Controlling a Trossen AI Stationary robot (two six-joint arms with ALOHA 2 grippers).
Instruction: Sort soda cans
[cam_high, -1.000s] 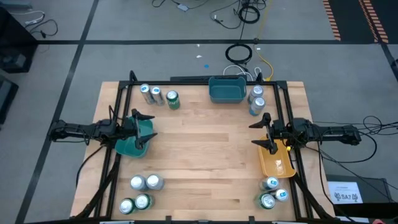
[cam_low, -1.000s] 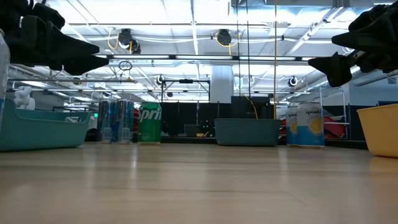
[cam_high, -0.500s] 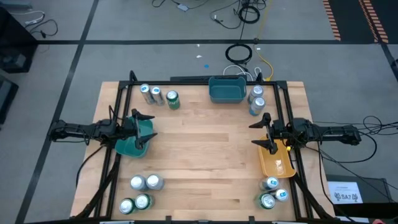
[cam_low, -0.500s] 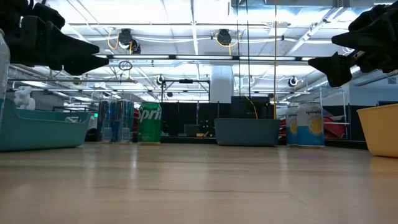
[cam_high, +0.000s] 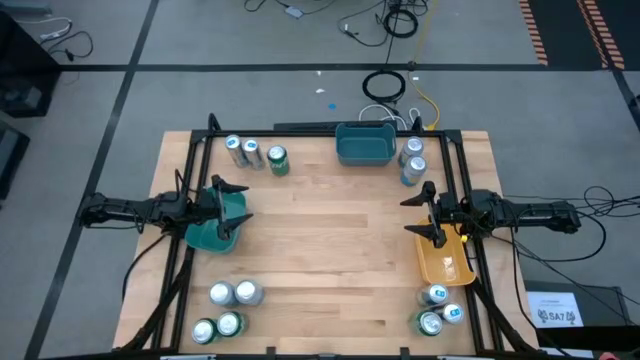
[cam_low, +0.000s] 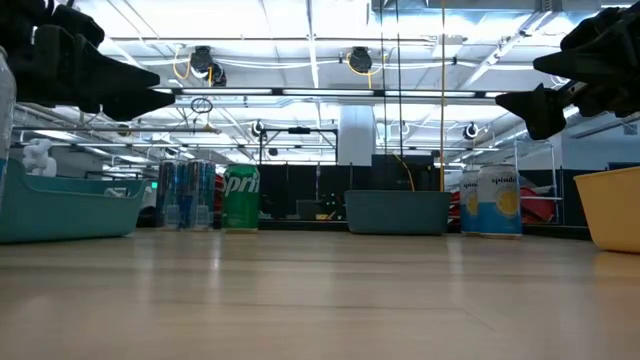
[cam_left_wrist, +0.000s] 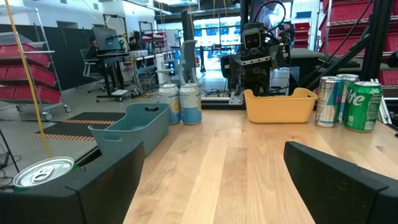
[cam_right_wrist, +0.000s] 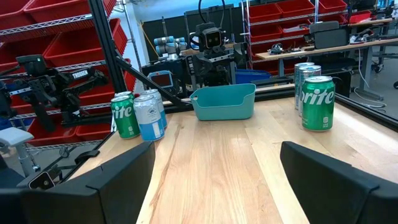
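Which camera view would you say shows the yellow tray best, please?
The high view: it shows the yellow tray whole from above at the table's right edge, partly under the right tool. The left wrist view shows its long side across the table. The low view catches one corner; the right wrist view misses it.

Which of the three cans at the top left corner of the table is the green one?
The green can is the one at the inner end of that row, toward the blue tray. The other two look silver-blue.
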